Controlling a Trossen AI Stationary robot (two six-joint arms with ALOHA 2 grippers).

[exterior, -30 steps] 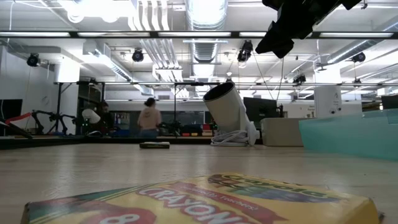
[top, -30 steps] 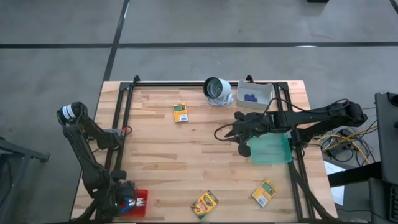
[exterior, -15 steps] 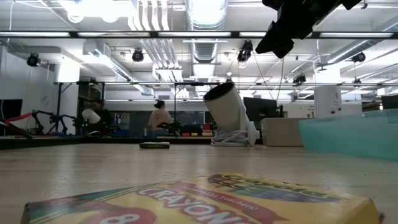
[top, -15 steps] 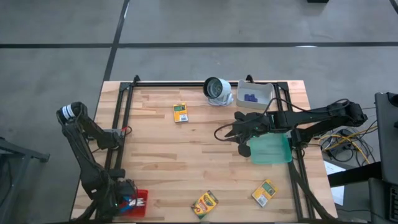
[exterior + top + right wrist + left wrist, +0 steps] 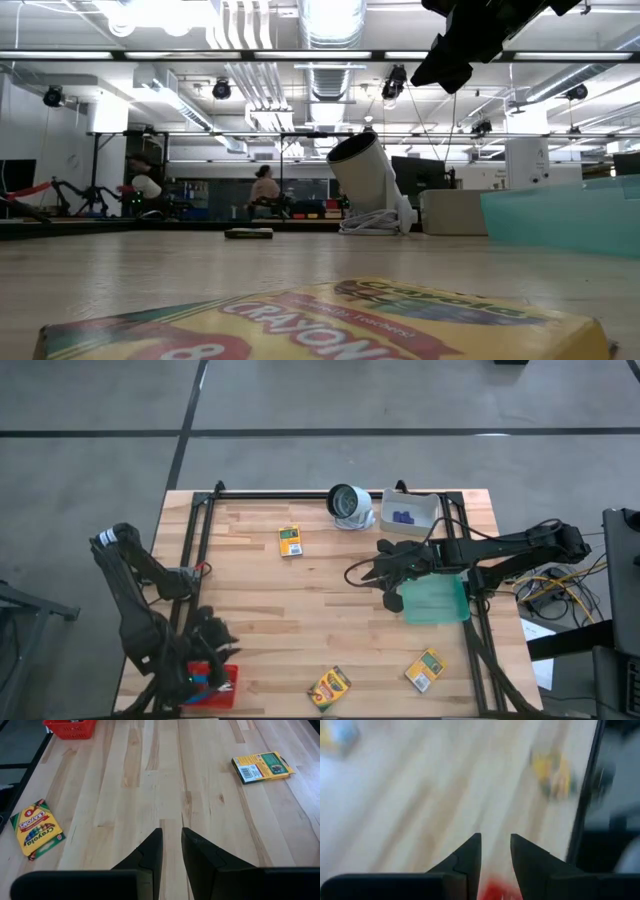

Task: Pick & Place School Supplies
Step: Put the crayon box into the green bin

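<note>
High view shows us the left tool (image 5: 205, 660) above the small red plastic tray (image 5: 226, 682) at the wooden surface's (image 5: 320, 600) near left corner, fingers narrowly apart, empty. Three yellow-and-green cardboard crayon boxes (image 5: 290, 540) lie scattered.

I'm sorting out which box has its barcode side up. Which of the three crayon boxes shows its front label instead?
The crayon box at the table's near edge, with its colourful front up. The far crayon box and the near-right crayon box show green barcode backs.
</note>
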